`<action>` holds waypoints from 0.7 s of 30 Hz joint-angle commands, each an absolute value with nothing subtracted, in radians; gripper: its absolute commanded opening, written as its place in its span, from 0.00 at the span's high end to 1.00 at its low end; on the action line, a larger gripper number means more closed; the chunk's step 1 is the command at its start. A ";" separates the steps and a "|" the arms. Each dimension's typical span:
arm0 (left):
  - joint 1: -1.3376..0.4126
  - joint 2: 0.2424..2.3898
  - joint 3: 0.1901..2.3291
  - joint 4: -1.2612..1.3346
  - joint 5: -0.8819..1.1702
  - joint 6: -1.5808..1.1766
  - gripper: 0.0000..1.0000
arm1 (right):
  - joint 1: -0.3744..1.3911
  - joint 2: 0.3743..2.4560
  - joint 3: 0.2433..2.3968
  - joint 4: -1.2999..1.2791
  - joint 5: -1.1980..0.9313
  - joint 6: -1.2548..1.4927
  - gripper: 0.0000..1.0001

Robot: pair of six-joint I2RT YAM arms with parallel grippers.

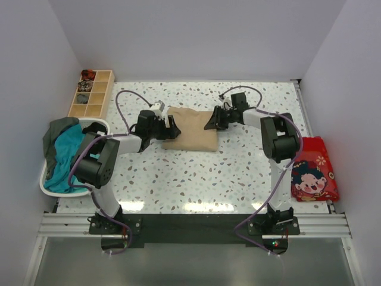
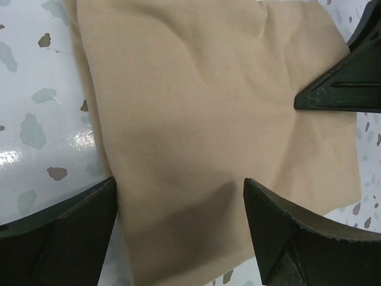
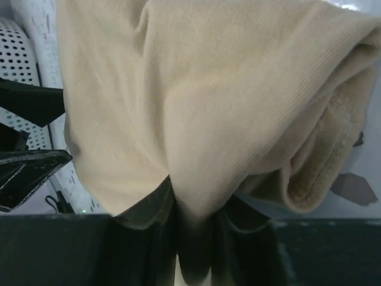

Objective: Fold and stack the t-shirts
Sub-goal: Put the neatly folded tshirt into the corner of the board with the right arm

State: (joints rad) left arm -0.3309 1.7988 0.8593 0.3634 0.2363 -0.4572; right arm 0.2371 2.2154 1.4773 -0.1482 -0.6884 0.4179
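Note:
A sandy-beige t-shirt (image 1: 190,128) lies folded into a rectangle at the middle of the table. My left gripper (image 1: 173,127) is open at its left edge, its jaws wide over the flat cloth (image 2: 196,119). My right gripper (image 1: 209,124) is shut on the shirt's right edge, with a pinch of beige cloth (image 3: 196,179) between its jaws. The right gripper's tip (image 2: 339,89) shows in the left wrist view. Teal (image 1: 65,149) and dark grey-green (image 1: 56,134) shirts lie heaped in the white basket (image 1: 98,125).
A wooden compartment box (image 1: 92,93) stands at the back left. A red printed cloth (image 1: 312,168) lies at the right edge. The basket wall (image 3: 21,59) shows in the right wrist view.

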 commanded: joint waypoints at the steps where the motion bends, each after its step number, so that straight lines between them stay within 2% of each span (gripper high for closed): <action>1: -0.337 1.783 0.887 0.431 0.261 -0.468 0.12 | 0.253 2.299 1.446 -0.117 -0.635 0.503 0.95; 2: -0.337 1.778 0.884 0.431 0.262 -0.468 0.12 | 0.252 2.299 1.471 -0.123 -0.594 0.506 1.00; 5: -0.337 1.764 0.879 0.433 0.284 -0.469 0.12 | 0.238 2.290 1.543 -0.162 -0.511 0.500 1.00; 13: -0.339 1.706 0.877 0.425 0.336 -0.463 0.12 | 0.150 2.244 1.794 -0.379 -0.021 0.422 1.00; 21: -0.341 1.703 0.896 0.437 0.411 -0.468 0.12 | 0.100 2.404 2.198 -0.594 0.392 0.226 1.00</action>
